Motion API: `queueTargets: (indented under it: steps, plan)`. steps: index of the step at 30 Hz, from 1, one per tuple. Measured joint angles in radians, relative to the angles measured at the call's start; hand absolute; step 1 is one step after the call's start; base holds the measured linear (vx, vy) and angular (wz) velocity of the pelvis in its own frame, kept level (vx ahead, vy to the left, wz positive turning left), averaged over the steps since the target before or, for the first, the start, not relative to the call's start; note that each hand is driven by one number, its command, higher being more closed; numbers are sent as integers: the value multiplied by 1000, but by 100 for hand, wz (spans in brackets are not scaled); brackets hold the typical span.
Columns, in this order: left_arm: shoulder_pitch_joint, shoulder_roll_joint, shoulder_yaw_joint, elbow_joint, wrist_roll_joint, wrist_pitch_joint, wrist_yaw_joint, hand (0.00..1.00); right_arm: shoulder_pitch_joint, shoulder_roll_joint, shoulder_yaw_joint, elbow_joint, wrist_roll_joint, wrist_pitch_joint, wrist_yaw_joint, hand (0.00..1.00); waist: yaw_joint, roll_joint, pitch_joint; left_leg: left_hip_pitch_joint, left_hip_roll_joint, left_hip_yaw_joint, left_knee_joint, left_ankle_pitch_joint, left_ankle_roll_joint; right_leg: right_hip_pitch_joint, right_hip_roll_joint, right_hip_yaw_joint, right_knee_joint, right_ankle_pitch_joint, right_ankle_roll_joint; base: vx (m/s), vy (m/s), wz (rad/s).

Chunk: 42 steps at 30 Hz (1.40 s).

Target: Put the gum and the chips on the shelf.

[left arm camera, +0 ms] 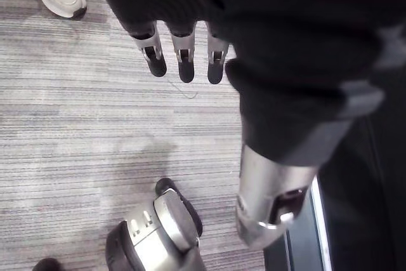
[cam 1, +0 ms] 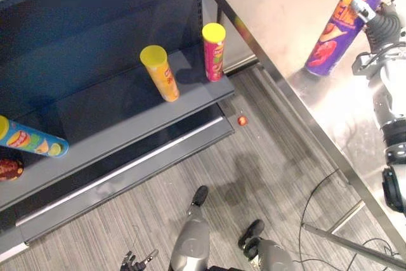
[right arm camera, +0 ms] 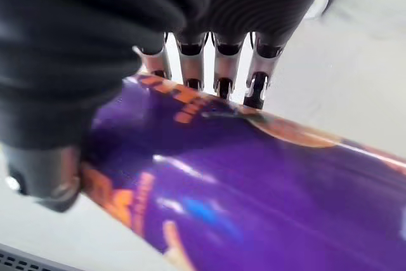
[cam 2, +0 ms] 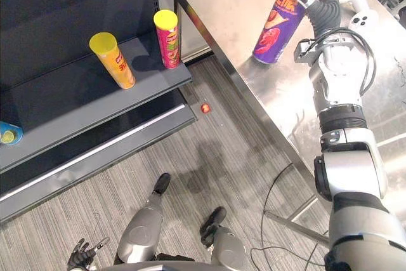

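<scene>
Grips purple chips can (cam 1: 339, 23) near its top w/ R hand (cam 2: 317, 7), fingers wrapped on one side, thumb on other. Can base down on steel worktop (cam 1: 285, 4), near edge by shelf (cam 1: 95, 125). L hand (left arm camera: 184, 61) low over floor, fingers slack, nothing in it. On shelf: yellow can (cam 1: 162, 74) & pink can (cam 1: 214, 52) standing near each other at worktop end; blue can (cam 1: 32, 139) upright, well apart. Small red item (cam 1: 242, 120) on floor just off shelf corner.

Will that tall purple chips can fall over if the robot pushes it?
Probably, if pushed high: the purple chips can is tall and narrow, standing on the steel table. Its glossy round side may slip in the right hand, and lying down it would likely roll.
</scene>
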Motion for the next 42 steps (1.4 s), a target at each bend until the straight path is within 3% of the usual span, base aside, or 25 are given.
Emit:
queueTargets:
  steps: [15,28,34,38,42]
  plan:
    - [0,22,0,-6,0,1,-4,0,0,0,1,0,0,-25,62,100,-4,-7,-2,9,14,11,-8,5,-6,0,13,11,-1,0,-3,-1,-1,-1]
    - [0,34,2,-8,8,3,-1,0,84,0,26,-178,2,-38,112,100,-16,-51,-20,58,45,53,-59,18,-17,0,45,61,-8,-3,-8,4,-27,-10]
    - [0,34,4,-5,15,4,0,0,179,41,42,-302,-1,-45,127,100,-35,-86,-84,68,48,74,-61,14,-20,2,50,79,-22,-2,-10,21,-8,-8]
    - [1,32,12,7,20,4,11,0,255,103,37,-442,-24,-69,84,100,-62,-83,-139,74,55,88,-62,11,-22,5,62,94,-41,8,-14,2,-18,-12]
    - [0,22,12,21,47,3,17,0,329,163,-3,-546,-54,-76,53,100,-67,-77,-182,82,63,112,-62,8,-24,7,73,117,-64,19,-15,-14,-18,-19]
